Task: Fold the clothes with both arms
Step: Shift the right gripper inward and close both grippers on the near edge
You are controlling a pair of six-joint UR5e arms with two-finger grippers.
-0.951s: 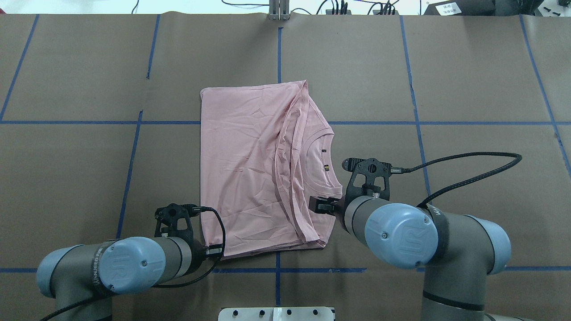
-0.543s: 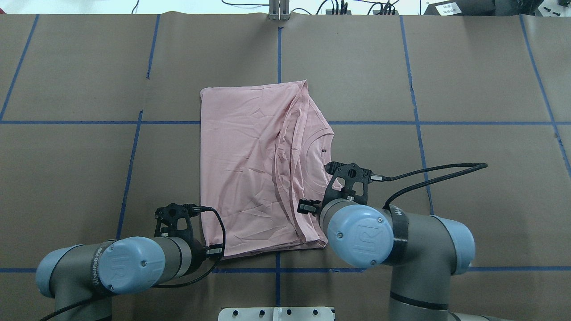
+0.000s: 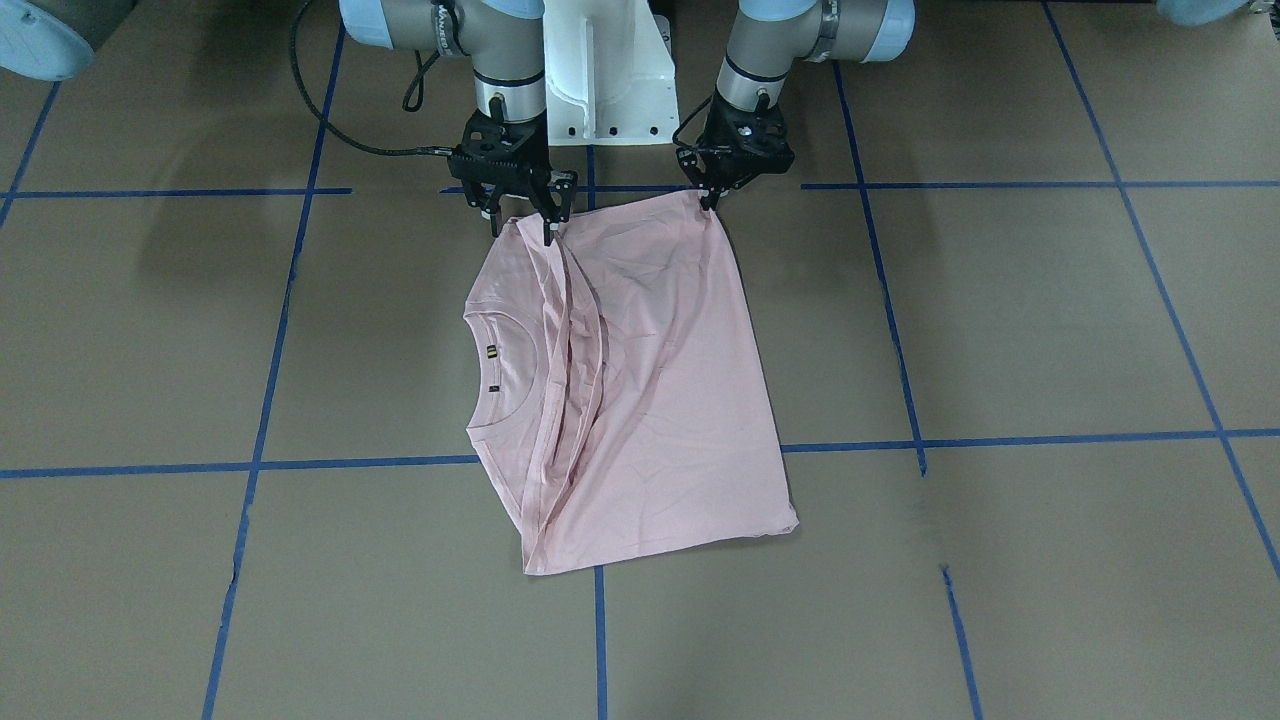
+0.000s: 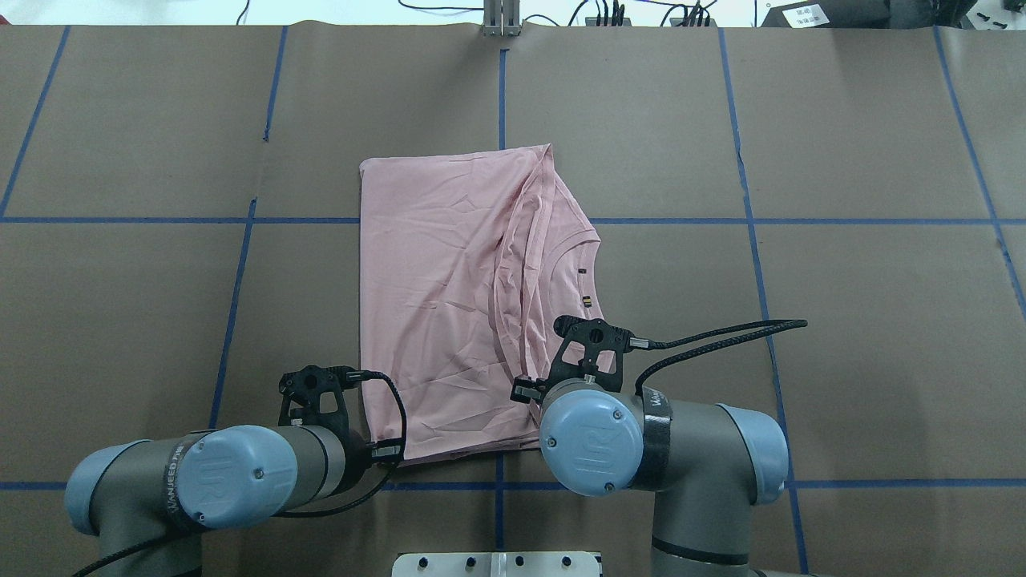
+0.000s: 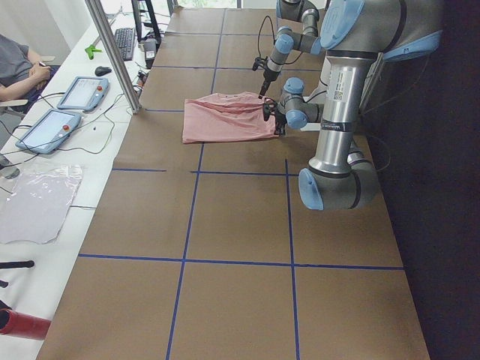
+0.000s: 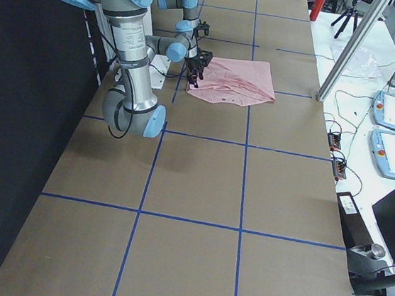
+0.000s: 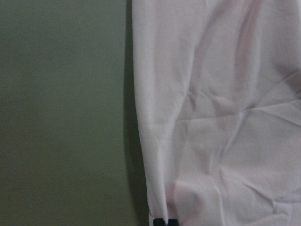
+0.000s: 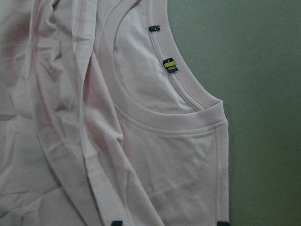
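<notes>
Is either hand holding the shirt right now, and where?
The left hand looks pinched on the near hem corner of the T-shirt; the right hand is open, straddling its shoulder edge, not gripping.

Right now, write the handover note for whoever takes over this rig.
Left end effector: shut on the T-shirt's near corner on the robot's left.
Right end effector: open, fingers straddling the near edge beside the collar, gripping nothing.
T-shirt: flat on the table, print hidden, collar toward the robot's right.
Done: folded layers lie across the shirt next to the collar.
Left: close the right end effector on its edge, then probably carry the near edge over to the far edge with both arms.
</notes>
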